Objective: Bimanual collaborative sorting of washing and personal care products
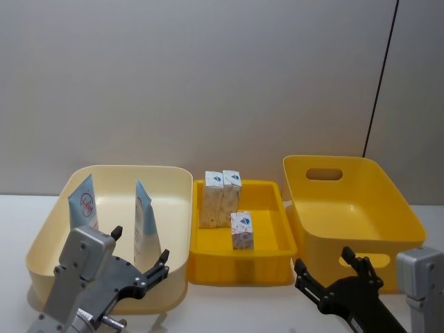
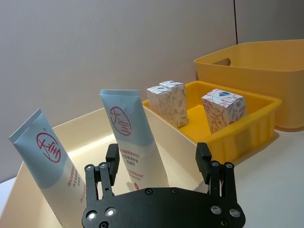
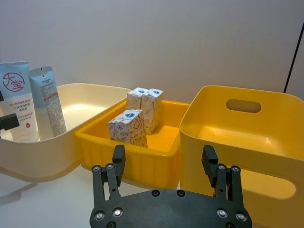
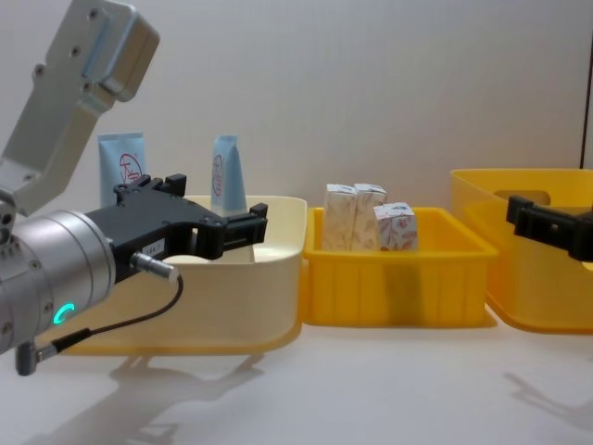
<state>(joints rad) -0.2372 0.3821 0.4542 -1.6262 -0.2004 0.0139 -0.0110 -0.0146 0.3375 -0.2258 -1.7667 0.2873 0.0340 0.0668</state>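
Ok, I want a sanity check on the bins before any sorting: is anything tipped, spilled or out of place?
Nothing stands out. Both tubes stand on end in the cream bin. Three cartons stand upright in the small yellow tray, one a little apart. The left gripper and right gripper hover open before the bins.

Plain matte grey-beige wall (image 1: 208, 83) across whole backdrop, evenly lit, uniform in tone. Thin dark cable (image 1: 381, 76) down wall at right, slanting slightly leftward toward bottom, lower end hidden. White tabletop (image 4: 371, 389) in foreground, smooth, meeting wall along straight horizontal line at far left. Soft, diffuse grey shadows (image 4: 542, 389) on tabletop toward near side.
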